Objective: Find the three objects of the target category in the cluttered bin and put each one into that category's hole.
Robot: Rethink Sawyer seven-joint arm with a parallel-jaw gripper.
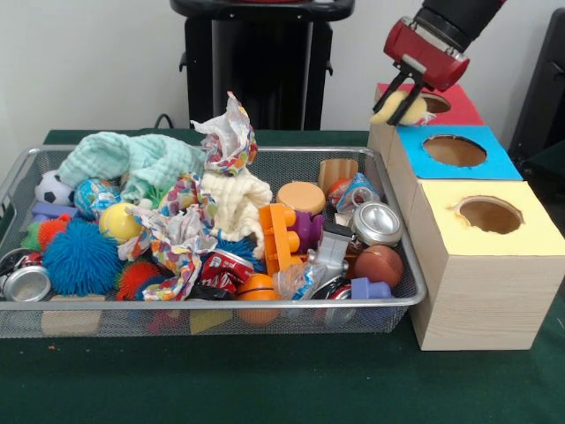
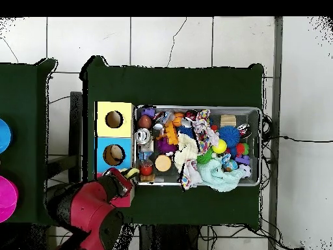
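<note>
Nearest in the front view lies the dark green cloth-covered counter (image 1: 265, 384), and on it the silver wire-mesh bin (image 1: 212, 314), heaped with clutter; beside the bin stands a row of three pale wooden boxes, each with one round hole, so three holes counted: the yellow-topped box (image 1: 490, 265) nearest, the blue-topped box (image 1: 455, 155) behind it, the red-topped box (image 1: 446, 104) farthest.

In the bin I count at least three crushed metal cans: a silver can end (image 1: 25, 283) at one corner, a red soda can (image 1: 225, 265) near the front, a silver can (image 1: 378, 223) by the boxes; I also count two orange balls (image 1: 258, 287), one brown ball (image 1: 380, 265) and two fuzzy blue balls (image 1: 81, 256); further back lie a cream knitted cloth (image 1: 234, 201) and a mint green cloth (image 1: 132, 159).

Farthest, my red and black gripper (image 1: 402, 108) hangs over the edge of the red-topped box, its fingers clamped on a pale yellow soft lump (image 1: 388, 108), just beside that box's hole; what the lump is I cannot tell for certain; I judge it light and squashy, likely foam or cloth, so it yields rather than slips, and a pinch across its middle suits it; being limp, it may cling to a finger on release.
</note>
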